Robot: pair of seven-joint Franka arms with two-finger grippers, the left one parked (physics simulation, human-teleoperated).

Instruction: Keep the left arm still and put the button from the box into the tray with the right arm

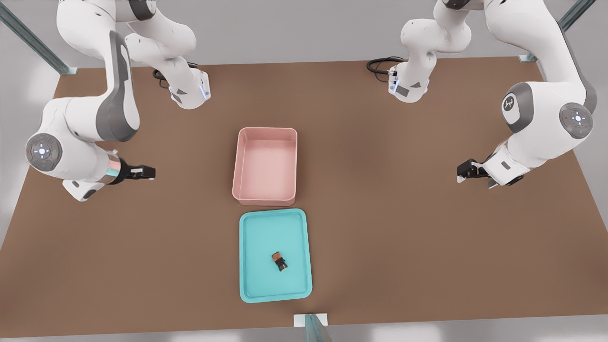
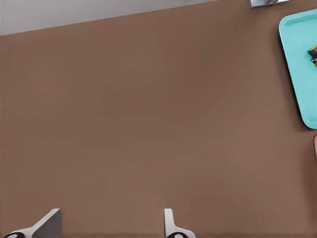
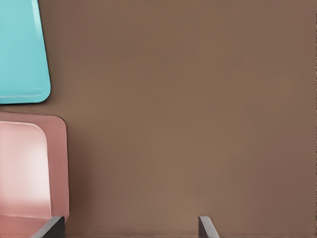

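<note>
The button (image 1: pixel 280 261) lies inside the turquoise tray (image 1: pixel 248 256), on the tray floor a little off its centre and clear of the low rim on every side. It is tiny against the tray. It shows a brownish face at one end and a black body with a speck of yellow at the other, and it sits at a slant to the tray's edges. The left wrist view catches only a sliver of it (image 2: pixel 313 52) at the picture's edge, dark with a touch of yellow, on the turquoise tray (image 2: pixel 297 64).

The pale pink box (image 1: pixel 266 130), tall-walled and round-cornered, stands just beside one short end of the tray with a narrow strip of brown table (image 1: pixel 403 228) between them. Nothing shows inside it.

The right gripper (image 1: pixel 142 172) hangs well apart from the tray, out towards the front view's left and about level with the box. From the right wrist, its two fingers (image 3: pixel 53 225) are spread wide over bare table and hold nothing. One corner of the tray (image 3: pixel 25 59) and one corner of the box (image 3: pixel 58 163) lie off to one side of the gripper (image 3: pixel 129 224).
</note>
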